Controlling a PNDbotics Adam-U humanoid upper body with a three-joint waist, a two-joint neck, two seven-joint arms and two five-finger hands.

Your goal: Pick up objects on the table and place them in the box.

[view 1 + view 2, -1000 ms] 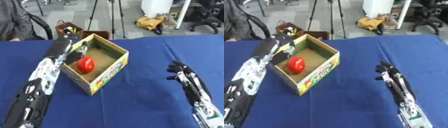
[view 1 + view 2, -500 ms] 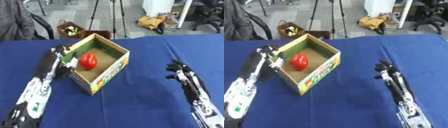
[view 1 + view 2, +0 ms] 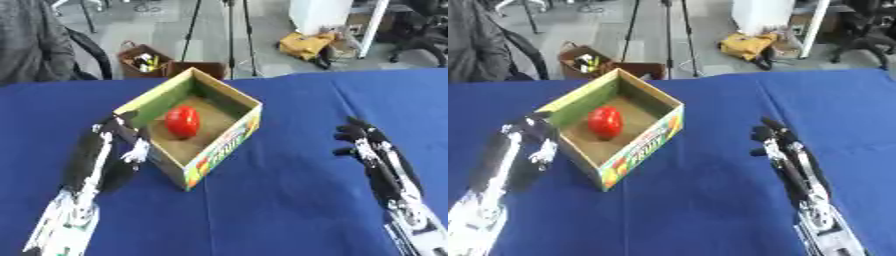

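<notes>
Blue table, red object in box, left hand alongside

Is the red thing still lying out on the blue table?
No, the red object lies inside the open box, on its brown floor.

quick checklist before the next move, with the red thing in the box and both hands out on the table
1. Red object inside the box, on its floor: ok.
2. Box upright, open top facing up, on the blue table: ok.
3. Left hand outside the box, beside its left wall, holding nothing: ok.
4. Right hand open, apart from the box, on the right side of the table: ok.
5. More objects on the table to pick up: none shows on the blue cloth in either view; not ok for starting another pick.
6. Left hand's fingers open or curled: cannot tell.
</notes>
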